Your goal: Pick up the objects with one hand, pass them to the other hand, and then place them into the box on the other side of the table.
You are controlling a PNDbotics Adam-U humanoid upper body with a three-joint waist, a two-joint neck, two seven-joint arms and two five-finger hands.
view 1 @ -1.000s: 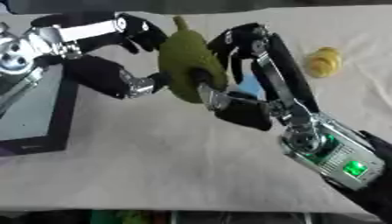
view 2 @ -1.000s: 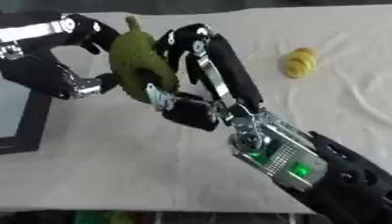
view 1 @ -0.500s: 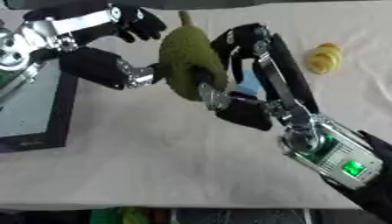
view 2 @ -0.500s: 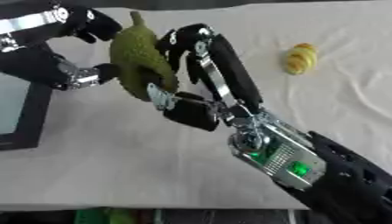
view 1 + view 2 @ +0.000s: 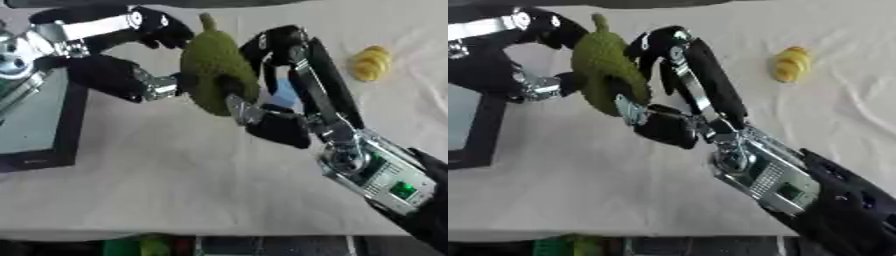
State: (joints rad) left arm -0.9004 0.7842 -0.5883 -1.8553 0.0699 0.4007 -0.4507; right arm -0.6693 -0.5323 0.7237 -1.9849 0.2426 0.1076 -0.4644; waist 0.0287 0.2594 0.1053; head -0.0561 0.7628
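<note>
Your right hand (image 5: 271,95) has its fingers and thumb curled round a bumpy green oval fruit with a short stem (image 5: 214,75), holding it above the table at about 11 o'clock from the middle of the view, stem end pointing up and away. Your left hand (image 5: 122,60) comes in from 9 o'clock and brackets the fruit's left side: its upper fingers (image 5: 166,31) reach over toward the stem end, and its lower part (image 5: 157,87) sits against the fruit's flank. You cannot tell from these views whether those left fingers have actually closed on the fruit or only lie beside it.

The black-rimmed box with a pale inside (image 5: 35,125) lies at 9 o'clock on the wrinkled white tablecloth (image 5: 175,180), just below and left of your left hand. A small yellow ridged object (image 5: 371,63) rests on the cloth at about 2 o'clock, well apart from the fruit and both hands.
</note>
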